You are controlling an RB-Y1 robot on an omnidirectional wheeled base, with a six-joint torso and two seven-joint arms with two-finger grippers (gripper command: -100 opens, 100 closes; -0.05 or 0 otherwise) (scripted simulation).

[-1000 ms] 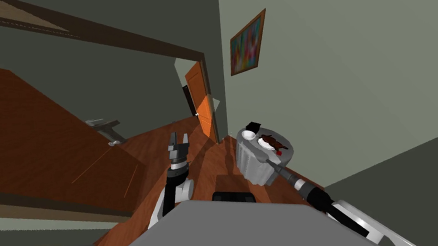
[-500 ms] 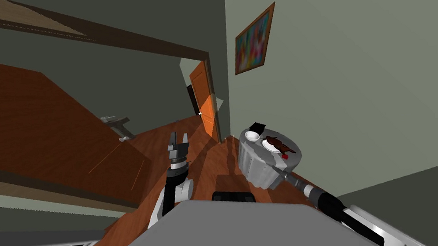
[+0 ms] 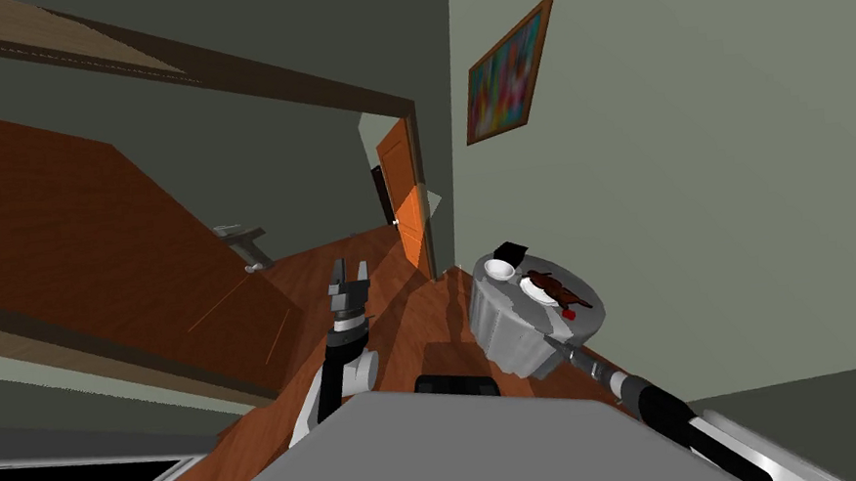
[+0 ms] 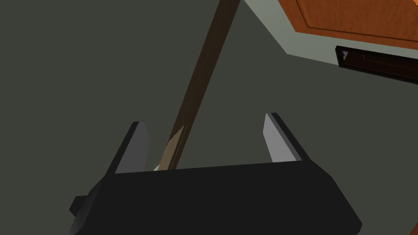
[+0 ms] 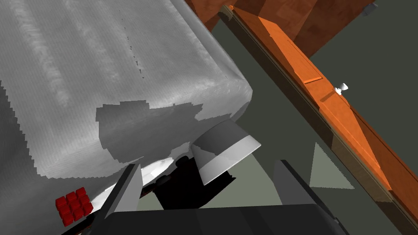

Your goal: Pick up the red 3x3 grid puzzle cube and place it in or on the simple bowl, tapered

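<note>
A small red grid cube (image 3: 569, 314) lies on the near right part of a round table draped in grey cloth (image 3: 508, 328). In the right wrist view the cube (image 5: 74, 205) sits just outside one finger of my right gripper (image 5: 208, 165), which is open and holds nothing. The tapered white bowl (image 5: 226, 153) stands ahead between the fingers, and in the head view the bowl (image 3: 498, 268) is at the table's far side. My right gripper (image 3: 556, 342) hangs at the table's near edge. My left gripper (image 3: 349, 278) is raised over the floor, open (image 4: 203, 120) and holding nothing.
A white plate (image 3: 541, 289) with a dark brown object lies between bowl and cube. A black object (image 3: 509, 250) stands at the table's far edge. An orange door (image 3: 408, 205) stands ajar beyond, and a large brown door (image 3: 74, 257) is at my left. A wall runs behind the table.
The whole head view has shifted, so the table, picture and doors sit further right: my own turn. My left arm keeps its pose, my right arm has moved right and back toward me, and both grippers stay open.
</note>
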